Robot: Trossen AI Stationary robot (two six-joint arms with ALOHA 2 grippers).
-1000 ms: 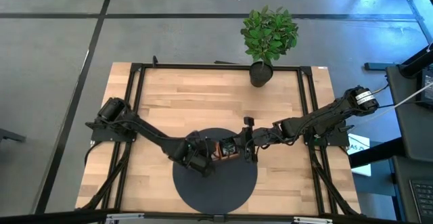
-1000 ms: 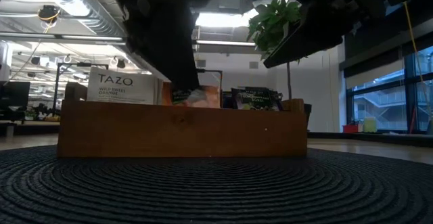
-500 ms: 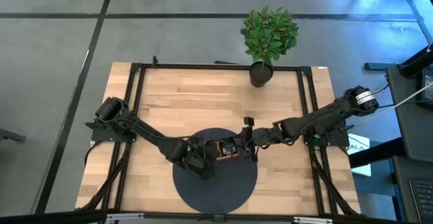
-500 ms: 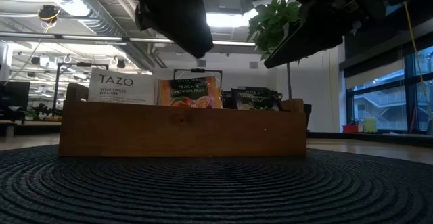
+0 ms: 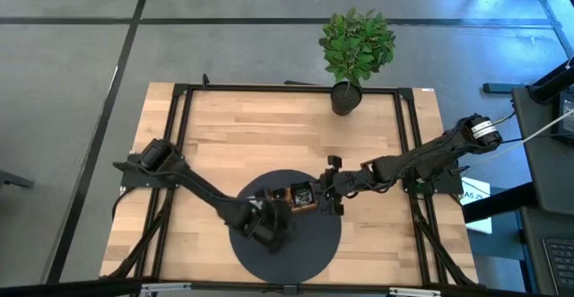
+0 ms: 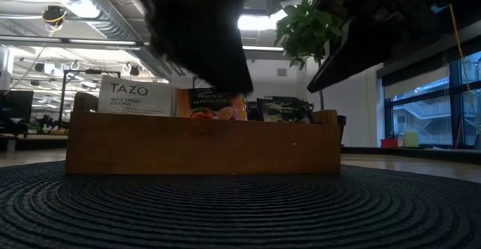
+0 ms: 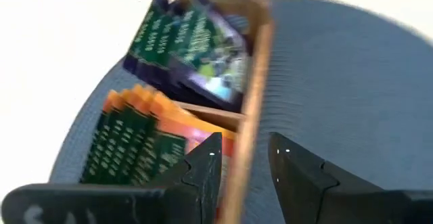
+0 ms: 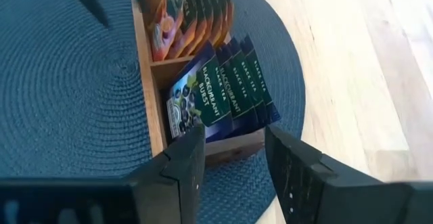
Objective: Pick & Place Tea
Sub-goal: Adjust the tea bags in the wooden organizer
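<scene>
We see a grey floor around a pale wooden counter [image 5: 260, 144], with a potted plant [image 5: 356, 50] at its far edge and a round dark mat [image 5: 296, 248] near its front edge. On the mat stands a wooden tray [image 6: 203, 142], and the tea [image 8: 203, 61] stands upright in its compartments: orange sachets [image 7: 139, 139] in the middle one, dark blackcurrant sachets [image 8: 220, 88] in an end one, and a white sachet [image 6: 135, 96] at the other end, as the low view shows.

The left gripper [image 7: 245, 173] hangs over the tray's long wall beside the orange sachets, its fingers [image 7: 203, 170] spread with that wall between them; we see nothing pinched. In the high view it sits over the mat at the tray's front-left side [image 5: 269, 221].

The right gripper [image 8: 233, 160] hovers off the tray's end by the blackcurrant sachets, fingers spread and empty. From above it lies at the tray's right end [image 5: 330, 198].
</scene>
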